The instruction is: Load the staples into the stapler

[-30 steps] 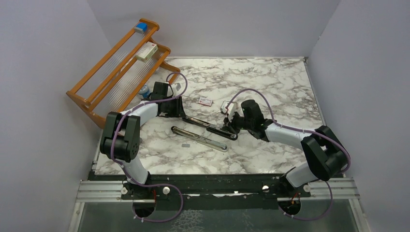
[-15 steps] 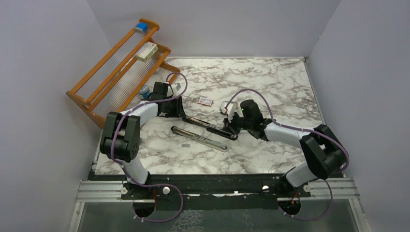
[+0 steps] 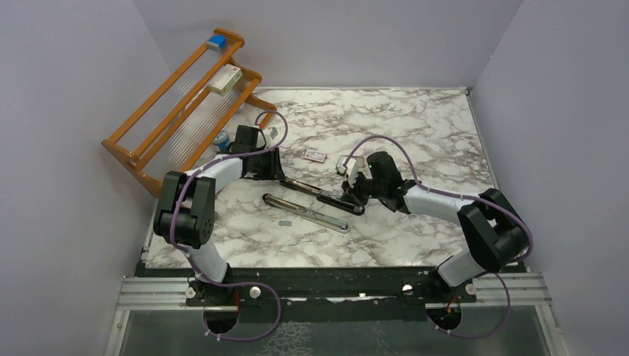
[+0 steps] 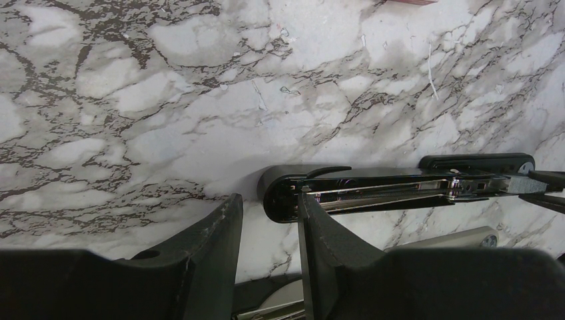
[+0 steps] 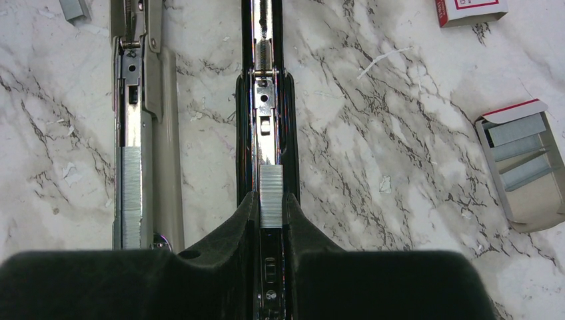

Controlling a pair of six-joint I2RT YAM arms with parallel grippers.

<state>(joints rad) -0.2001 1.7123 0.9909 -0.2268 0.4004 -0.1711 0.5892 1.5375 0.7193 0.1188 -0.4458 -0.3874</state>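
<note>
The black stapler (image 3: 324, 196) lies open on the marble, its silver rail (image 5: 265, 100) facing up. My right gripper (image 5: 270, 197) is shut on a short strip of staples (image 5: 271, 183), which it holds directly over the rail near the stapler's right end. In the top view the right gripper (image 3: 354, 193) hangs over that end. My left gripper (image 4: 268, 200) is open at the stapler's other end (image 4: 283, 193). One of its fingers (image 4: 320, 230) is against that end, which lies between the jaws.
A light grey stapler-like tool (image 5: 143, 133) lies parallel beside the stapler, with staples in it. A grey tray (image 5: 526, 167) holds spare strips, and a red-and-white packet (image 5: 470, 9) sits beyond it. A loose strip (image 3: 285, 221) lies in front. A wooden rack (image 3: 185, 96) stands at the back left.
The right arm has edged slightly down with the strip. The left arm has not moved.
</note>
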